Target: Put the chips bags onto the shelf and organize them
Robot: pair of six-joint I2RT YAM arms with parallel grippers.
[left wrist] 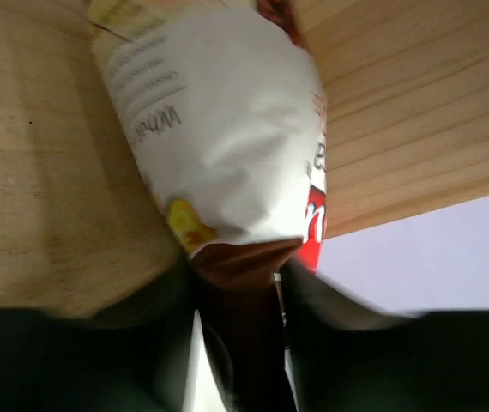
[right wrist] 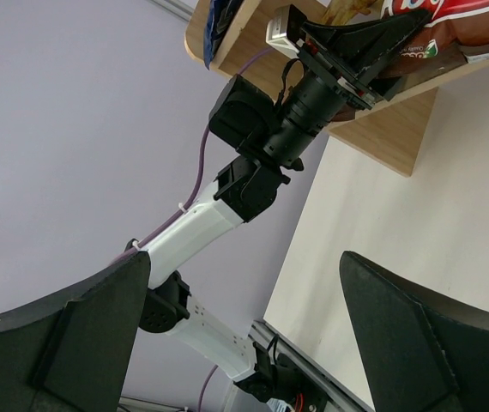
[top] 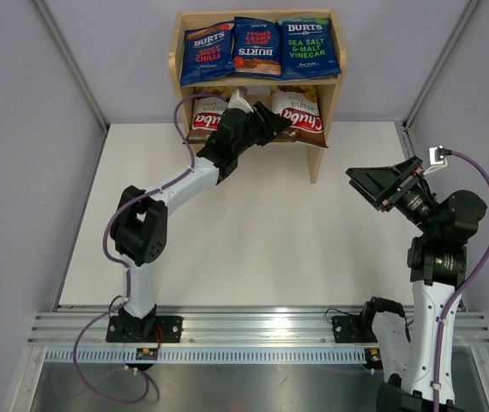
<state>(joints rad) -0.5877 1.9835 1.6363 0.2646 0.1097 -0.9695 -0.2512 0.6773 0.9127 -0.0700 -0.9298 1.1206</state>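
The wooden shelf (top: pixel 328 103) stands at the table's back. Its top tier holds three blue BURTS bags: two red-lettered ones (top: pixel 208 50) (top: pixel 256 47) and a green-lettered one (top: pixel 308 47). The lower tier holds two brown-white Chuba bags, one on the left (top: pixel 205 116) and one on the right (top: pixel 304 122). My left gripper (top: pixel 272 127) reaches into the lower tier and is opening around the right Chuba bag's brown edge (left wrist: pixel 227 146), which rests against the shelf wood (left wrist: pixel 39 172). My right gripper (top: pixel 383 184) is open and empty, raised above the table's right side.
Grey walls enclose the white table (top: pixel 253 232) on the left, back and right. In the right wrist view the left arm (right wrist: pixel 227 215) stretches up to the shelf (right wrist: pixel 390 137). A metal rail (top: pixel 253 330) runs along the near edge.
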